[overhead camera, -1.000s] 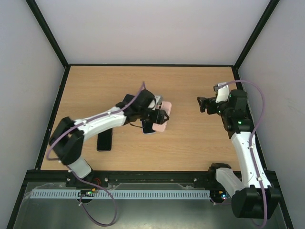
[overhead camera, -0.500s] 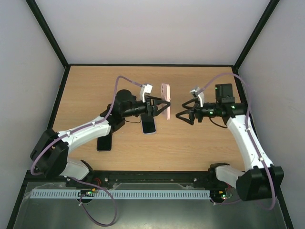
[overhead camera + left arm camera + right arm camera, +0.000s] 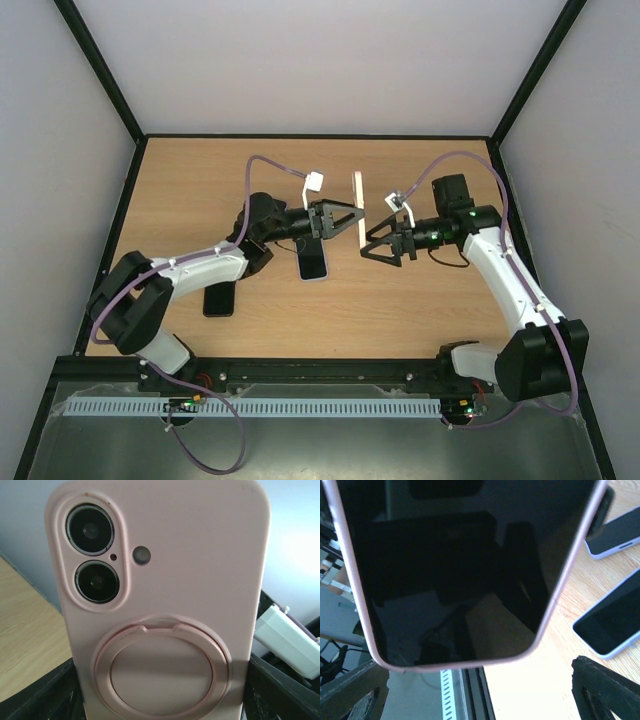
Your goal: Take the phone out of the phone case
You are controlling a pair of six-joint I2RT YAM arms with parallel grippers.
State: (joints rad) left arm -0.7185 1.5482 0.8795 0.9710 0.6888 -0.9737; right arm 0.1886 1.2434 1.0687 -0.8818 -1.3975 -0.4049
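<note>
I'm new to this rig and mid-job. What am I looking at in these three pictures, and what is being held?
Two robot arms are bolted at a table's near edge, each with a two-finger gripper. The wide picture looks down from above and behind them; the other two come from cameras on the wrists. The left gripper holds a phone in a pink case on edge, off the table. Its wrist camera sees the case's back; the right wrist camera sees the phone's dark screen. The right gripper is open, close to the phone, not gripping. A middle phone and a left phone lie flat on the table.
</note>
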